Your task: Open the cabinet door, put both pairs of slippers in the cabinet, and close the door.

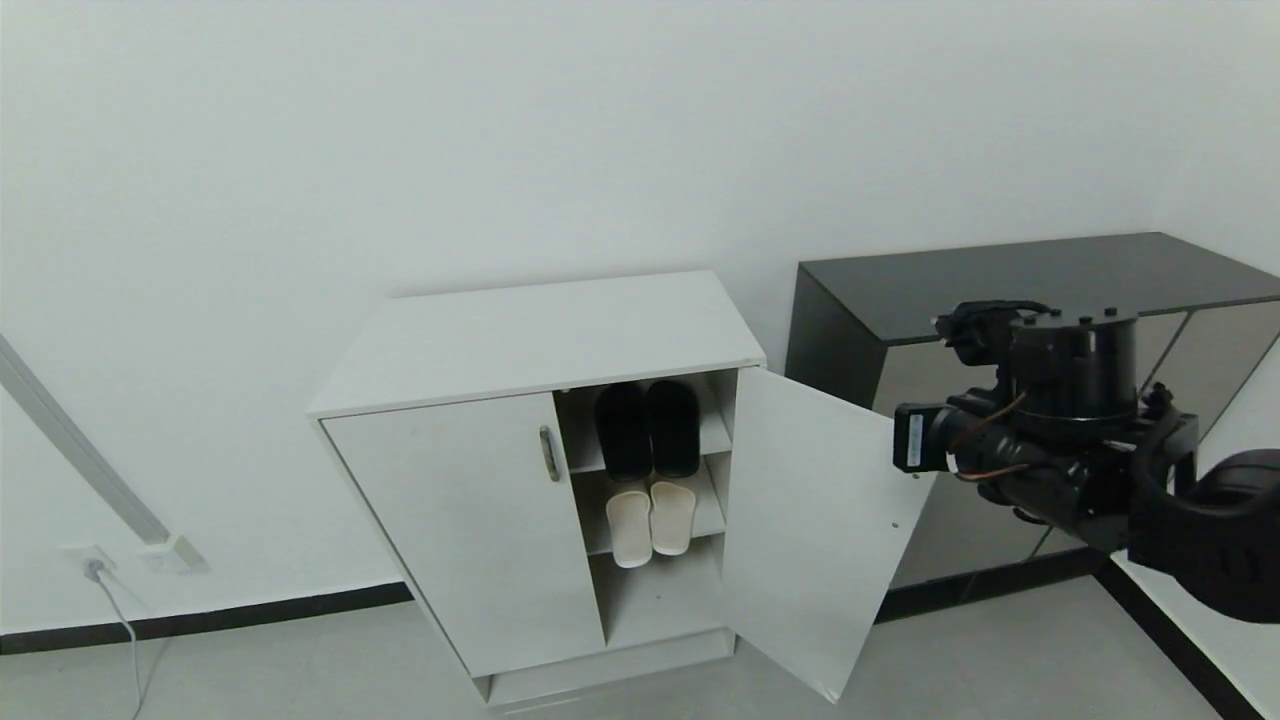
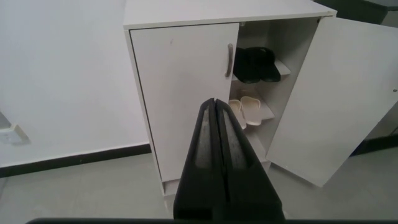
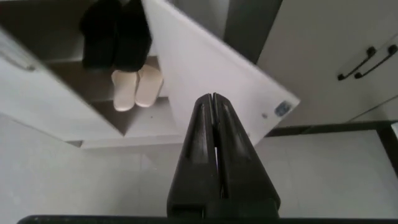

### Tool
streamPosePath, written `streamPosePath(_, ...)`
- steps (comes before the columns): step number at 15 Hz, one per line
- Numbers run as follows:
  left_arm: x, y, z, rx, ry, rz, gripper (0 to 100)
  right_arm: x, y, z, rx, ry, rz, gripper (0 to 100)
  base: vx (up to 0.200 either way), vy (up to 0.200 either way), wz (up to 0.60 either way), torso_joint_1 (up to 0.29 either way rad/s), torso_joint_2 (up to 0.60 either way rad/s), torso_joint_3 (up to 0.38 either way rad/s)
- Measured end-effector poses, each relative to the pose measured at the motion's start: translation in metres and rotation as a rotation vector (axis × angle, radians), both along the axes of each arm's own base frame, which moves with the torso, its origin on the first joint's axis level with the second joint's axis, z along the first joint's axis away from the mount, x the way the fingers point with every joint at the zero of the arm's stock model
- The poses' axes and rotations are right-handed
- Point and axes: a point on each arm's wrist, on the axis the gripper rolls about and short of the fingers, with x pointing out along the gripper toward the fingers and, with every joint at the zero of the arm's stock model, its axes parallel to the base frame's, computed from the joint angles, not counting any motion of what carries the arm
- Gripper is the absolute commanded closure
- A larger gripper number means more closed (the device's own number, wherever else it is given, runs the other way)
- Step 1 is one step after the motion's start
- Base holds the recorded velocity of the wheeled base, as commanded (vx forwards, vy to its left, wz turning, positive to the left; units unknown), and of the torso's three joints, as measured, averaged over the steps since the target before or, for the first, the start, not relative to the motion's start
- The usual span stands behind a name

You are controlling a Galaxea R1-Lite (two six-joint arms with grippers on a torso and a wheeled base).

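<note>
In the head view, the white cabinet (image 1: pixel 530 345) stands against the wall. Its left door (image 1: pixel 470 530) is closed, with a vertical handle (image 1: pixel 549 453) at its inner edge. The right door (image 1: pixel 815 530) stands open, swung out toward the robot's right. The black slippers (image 1: pixel 648 430) lie side by side on the top shelf. The cream slippers (image 1: pixel 650 520) lie side by side on the shelf below, and their front ends stick out a little over its edge. The right arm (image 1: pixel 1060 440) hangs just beside the open door's outer edge, in front of a dark sideboard (image 1: pixel 1030 270). A wall socket (image 1: pixel 92 562) with a cable plugged in sits low on the wall to the left.

In the left wrist view, the left gripper (image 2: pixel 215 102) has its fingers pressed flat together with nothing between them. It faces the closed door, well apart from it. Both pairs of slippers show on their shelves past the handle.

In the right wrist view, the right gripper (image 3: pixel 213 99) is likewise pinched together and empty. It points at the open door's lower part, and both pairs show inside the cabinet beyond.
</note>
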Motion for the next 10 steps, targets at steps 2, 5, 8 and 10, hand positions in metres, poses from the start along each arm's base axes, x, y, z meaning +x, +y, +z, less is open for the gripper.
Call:
streamPosePath(2, 0.0, 0.0, 0.0, 0.0, 0.0, 0.0, 100, 0.026, -0.007, -0.005, 0.034, 0.015, -0.011, 100, 0.0, 0.0, 0.0, 0.0, 0.0, 0.0)
streamPosePath(5, 0.0, 0.0, 0.0, 0.0, 0.0, 0.0, 100, 0.057, -0.012, -0.014, 0.064, 0.023, -0.044, 100, 0.0, 0.0, 0.0, 0.0, 0.0, 0.0)
streamPosePath(8, 0.0, 0.0, 0.0, 0.0, 0.0, 0.0, 100, 0.089, -0.018, -0.023, 0.07, 0.022, -0.086, 100, 0.0, 0.0, 0.0, 0.0, 0.0, 0.0)
streamPosePath(10, 0.0, 0.0, 0.0, -0.001, 0.0, 0.0, 100, 0.105, -0.021, -0.032, 0.067, 0.03, -0.107, 100, 0.0, 0.0, 0.0, 0.0, 0.0, 0.0)
